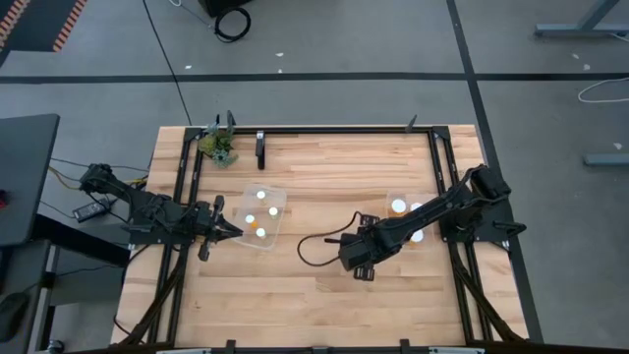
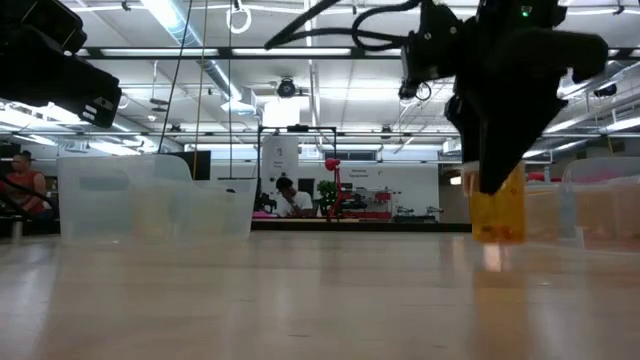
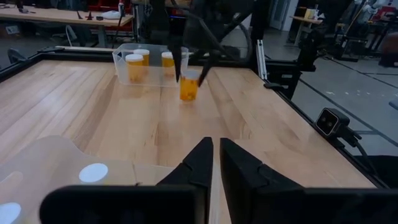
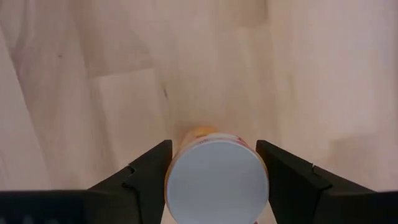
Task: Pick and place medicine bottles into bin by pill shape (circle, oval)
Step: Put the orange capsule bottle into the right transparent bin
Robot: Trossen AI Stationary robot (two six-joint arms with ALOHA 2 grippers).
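My right gripper is near the table's middle, shut on an amber medicine bottle with a white cap. That bottle also shows in the left wrist view. My left gripper is shut and empty, raised at the near left corner of the left clear bin. Several white-capped bottles stand in that bin. The right clear bin holds other bottles. My right gripper pinches the bottle at its top, one finger on each side of the white cap's rim. The fingers come from above, pointing down. The bottle is upright below the fingers, its bottom at the table top; I cannot tell whether it rests there.
A green plant clump and a black upright piece are at the table's far left. A black frame runs along the table's edges. Bare wood lies between the bins and toward the near edge.
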